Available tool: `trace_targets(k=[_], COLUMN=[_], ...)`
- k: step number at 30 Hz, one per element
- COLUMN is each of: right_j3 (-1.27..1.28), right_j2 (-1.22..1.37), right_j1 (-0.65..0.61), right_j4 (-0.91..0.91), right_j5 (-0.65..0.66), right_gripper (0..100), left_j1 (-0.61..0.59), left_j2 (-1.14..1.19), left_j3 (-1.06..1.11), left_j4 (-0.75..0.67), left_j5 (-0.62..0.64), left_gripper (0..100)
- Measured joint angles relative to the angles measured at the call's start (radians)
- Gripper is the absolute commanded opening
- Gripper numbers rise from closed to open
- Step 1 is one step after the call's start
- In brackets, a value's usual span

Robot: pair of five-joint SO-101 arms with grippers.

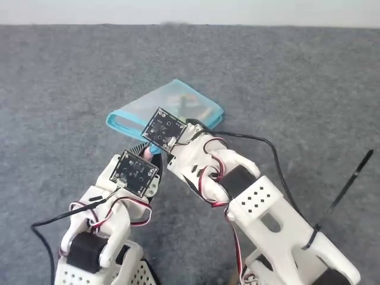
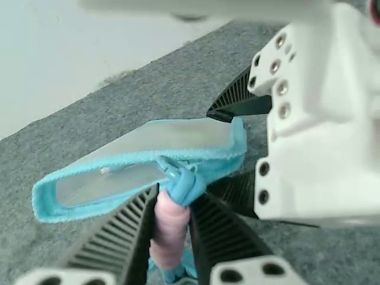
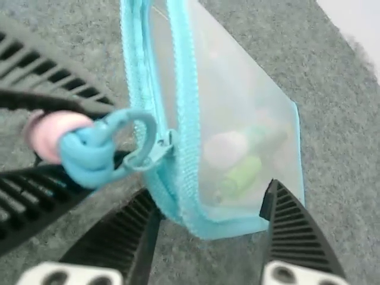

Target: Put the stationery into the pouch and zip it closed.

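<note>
A translucent pouch (image 1: 155, 102) with a blue zip edge lies on the grey mat, tilted up at its near end. Stationery (image 3: 240, 171) in green and pink shows through its side (image 3: 243, 89). My left gripper (image 2: 173, 200) is shut on the pink bead (image 2: 169, 233) of the blue zipper pull (image 3: 89, 157), right beside the slider (image 3: 160, 147). My right gripper (image 3: 211, 199) straddles the pouch's near end, one finger on each side, still open. The pouch's mouth (image 2: 89, 187) gapes from the slider towards the far end.
Grey felt mat (image 1: 309, 83) covers the table, with open room on all sides of the pouch. A black cable (image 1: 270, 148) runs along the right arm, and a black cable tie (image 1: 350, 181) sticks out beside it. A white wall (image 1: 190, 10) borders the far edge.
</note>
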Motion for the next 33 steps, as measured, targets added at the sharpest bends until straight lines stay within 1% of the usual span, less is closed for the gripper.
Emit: trace_targets(k=[2, 3, 5, 6, 7, 9, 13, 18, 21, 26, 33], right_j3=[-0.015, -0.021, -0.041, -0.052, -0.063, -0.077, -0.078, -0.078, -0.057, 0.071, 0.092], right_j2=[0.0, 0.005, 0.029, 0.046, 0.066, 0.1, 0.114, 0.089, 0.021, -0.152, -0.371], right_j1=[0.002, 0.002, 0.0, 0.0, 0.0, 0.0, 0.0, 0.018, 0.044, 0.054, 0.054], right_j4=[0.0, 0.0, 0.0, 0.0, 0.0, 0.0, 0.005, 0.092, 0.129, 0.15, 0.322], right_j5=[0.0, 0.0, 0.0, 0.0, 0.0, 0.0, 0.0, 0.0, 0.0, 0.015, 0.026], right_gripper=[20.3, 16.0, 3.5, 0.0, 1.8, 0.2, 0.7, 0.7, 0.7, 0.6, 0.6], left_j1=[0.0, 0.0, 0.0, 0.0, 0.0, 0.0, -0.002, -0.009, -0.021, -0.071, -0.074], left_j2=[0.0, 0.0, 0.0, 0.0, 0.0, 0.0, 0.0, 0.0, 0.0, 0.002, -0.006], left_j3=[0.0, 0.0, 0.0, 0.0, 0.0, 0.0, 0.0, 0.0, 0.0, 0.0, 0.0], left_j4=[0.0, 0.0, 0.0, 0.0, 0.0, 0.0, 0.0, 0.0, 0.0, 0.0, -0.002], left_j5=[0.0, 0.0, 0.0, 0.0, 0.0, 0.0, 0.0, 0.0, 0.0, 0.0, 0.0], left_gripper=[1, 1, 1, 1, 1, 1, 1, 1, 1, 1, 1])
